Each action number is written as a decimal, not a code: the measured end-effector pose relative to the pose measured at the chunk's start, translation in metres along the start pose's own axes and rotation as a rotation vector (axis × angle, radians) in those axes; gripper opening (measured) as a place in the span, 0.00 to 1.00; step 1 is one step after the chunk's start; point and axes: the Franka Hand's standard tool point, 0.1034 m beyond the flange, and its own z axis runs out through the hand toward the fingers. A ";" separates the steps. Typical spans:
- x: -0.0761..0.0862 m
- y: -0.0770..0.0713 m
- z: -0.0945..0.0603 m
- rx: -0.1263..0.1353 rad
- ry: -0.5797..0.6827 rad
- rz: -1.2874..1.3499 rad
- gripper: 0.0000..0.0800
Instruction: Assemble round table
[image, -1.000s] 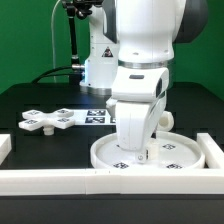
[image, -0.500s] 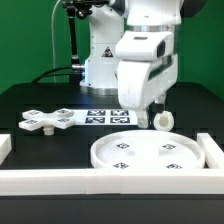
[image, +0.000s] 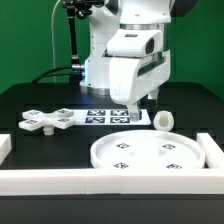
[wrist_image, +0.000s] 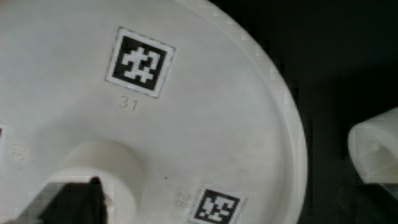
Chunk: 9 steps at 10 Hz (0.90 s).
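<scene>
From where I stand, the large round disc (image: 106, 153) lies flat with its rimmed face up. It is tucked into the corner where the white border rails (image: 60, 181) meet, apparently right up against them. That looks deliberate to me: braced in a corner, it should not skid away when a part is pressed or twisted into its middle. The short leg (image: 163, 119) lies on its side on the black table (image: 40, 100) just behind the disc, toward the exterior view's right and near it, but I can't say they touch. Lying like that, it offers its sides to a grasp from above. The cross-shaped base (image: 48, 121) lies flat, well apart on the exterior view's left, out of the way, which fits it being wanted last. The marker board (image: 100, 116) lies between the base and the leg. The gripper (image: 136, 110) hangs pointing down over the end of the board nearer the leg, clear of the table and with nothing in it that I can make out. Its fingers are spread. The wrist view shows two dark fingertips (wrist_image: 71, 196) at the edge of the picture. That camera looks down on the disc (wrist_image: 178, 120) and its tags. A pale lump (wrist_image: 374, 150) off to one side is probably the leg. My guess is the leg is the next thing to be fetched.
</scene>
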 end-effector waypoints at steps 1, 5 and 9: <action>0.000 0.000 0.000 0.001 0.000 0.000 0.81; 0.007 -0.013 0.005 0.007 0.022 0.501 0.81; 0.009 -0.020 0.009 0.040 0.025 0.804 0.81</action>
